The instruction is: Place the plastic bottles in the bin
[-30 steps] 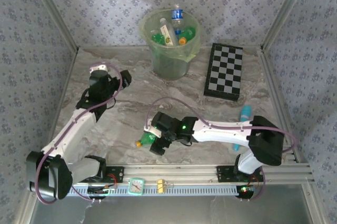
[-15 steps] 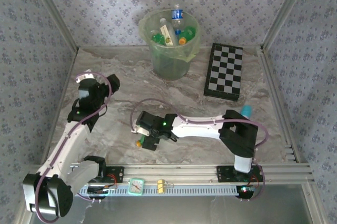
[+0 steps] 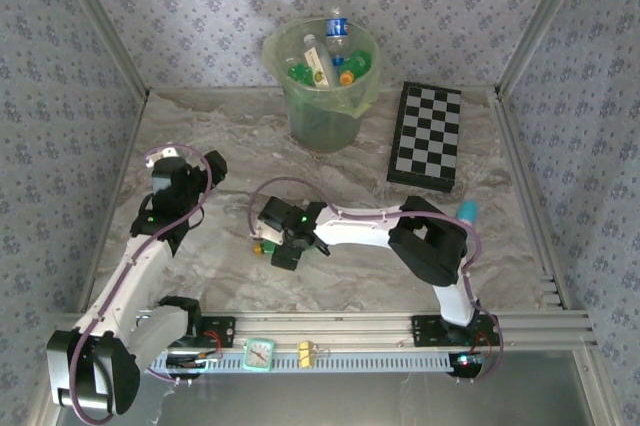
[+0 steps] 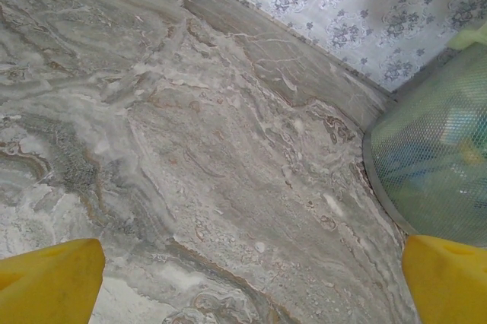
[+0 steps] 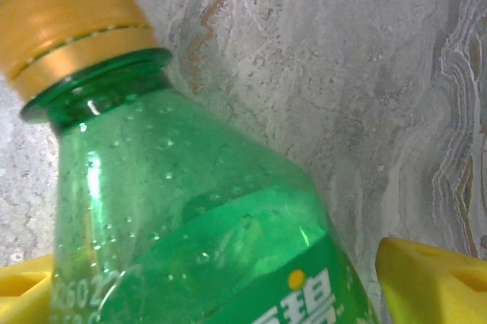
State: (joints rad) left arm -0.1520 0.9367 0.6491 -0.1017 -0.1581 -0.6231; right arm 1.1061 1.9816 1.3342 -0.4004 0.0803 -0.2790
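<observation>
Green bottle point(image 5: 190, 210) with an orange cap lies on its side on the tabletop point(image 3: 230, 136), well in front of the bin point(image 3: 322, 116) and a bit to its left, out in the open, well off every edge. My right claw point(image 3: 272, 244) sits over it, a yellow finger on either side of the body. On the right wrist view a strip of marble shows between the bottle and one finger point(image 5: 434, 278). I can't tell if it's clamped.

Left claw point(image 4: 251, 271) spread wide with nothing between the fingers. It hangs over bare marble left of the bin and nearer the arm bases. Its camera catches the bin's wall and the seam where the tabletop meets the papered wall.

Bin stands at the back edge, against the wall, with several bottles point(image 3: 330, 56) already heaped inside, the top one poking above the rim. Chequered board point(image 3: 428, 136) is just right of the bin, and a cyan stick point(image 3: 466, 211) lies nearer the arm bases than that. Clear marble runs from the green bottle back to the bin.
</observation>
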